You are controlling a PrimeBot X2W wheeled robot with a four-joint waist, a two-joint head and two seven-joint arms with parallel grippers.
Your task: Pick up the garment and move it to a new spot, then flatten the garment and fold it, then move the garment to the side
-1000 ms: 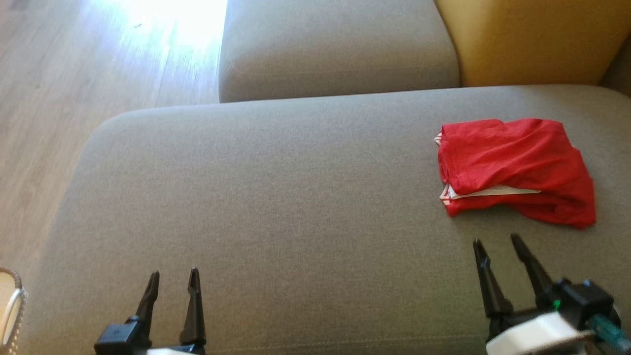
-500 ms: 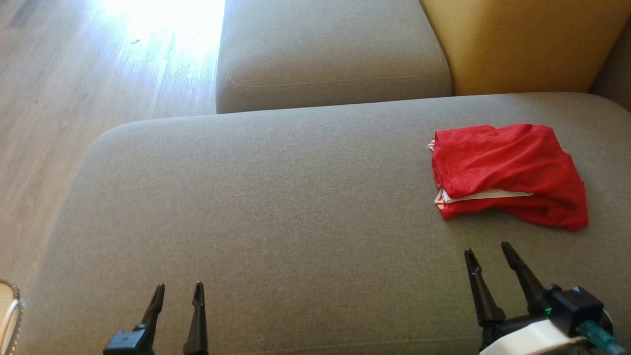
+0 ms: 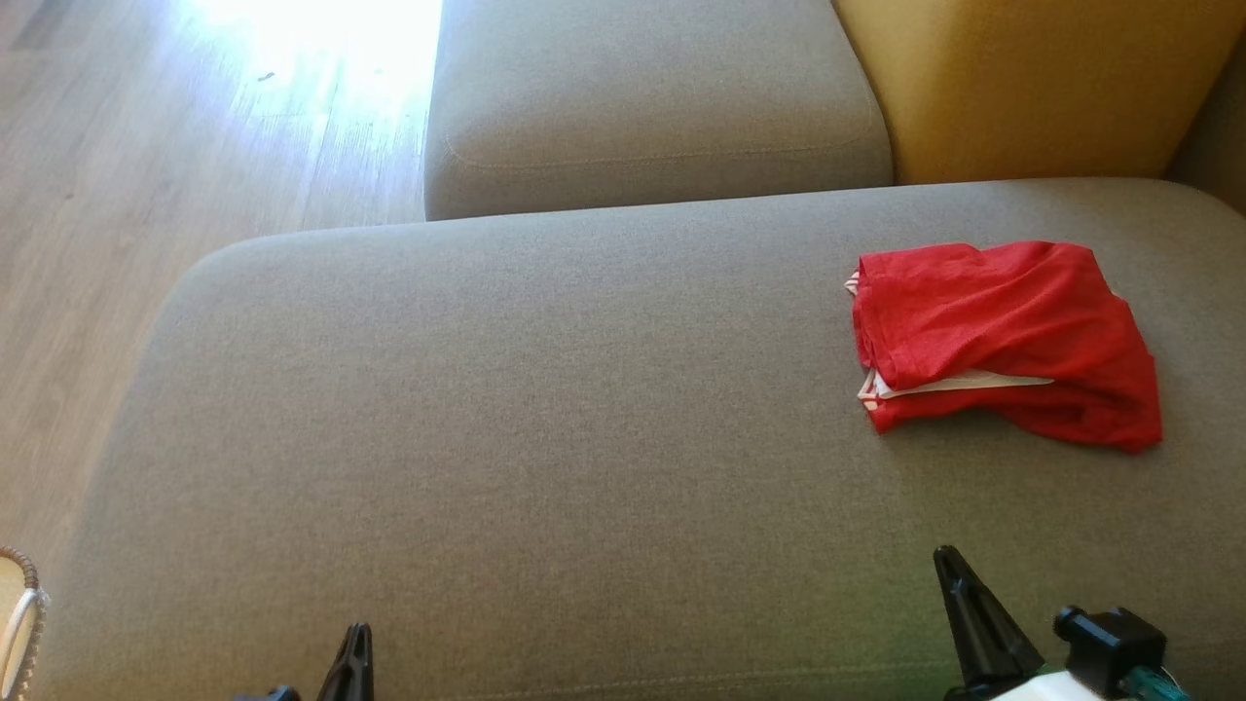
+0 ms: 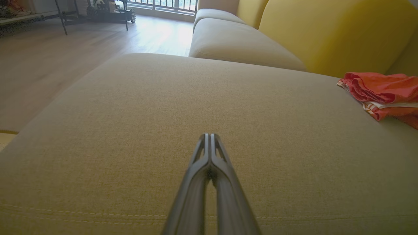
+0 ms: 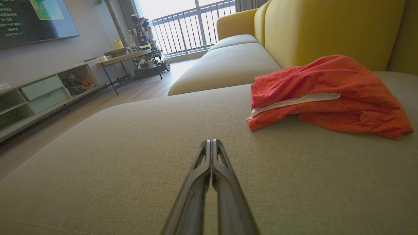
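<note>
And both sets of jaws snapped shut! A second earlier they had stood wide. Now the left gripper and the right gripper had each pinched to a single blade, holding nothing at all. Both had also slid back toward six o'clock, low over the sofa cushion. The red garment had not budged. It lay at two o'clock on the cushion, bundled in rough layers with white trim showing, well apart from both arms and nearer the right one. To my eye that read as the last step: garment set off to the side, arms retiring. If the fold was judged too loose, the next move called for the right jaws to reopen and reach toward one o'clock for the near hem.
</note>
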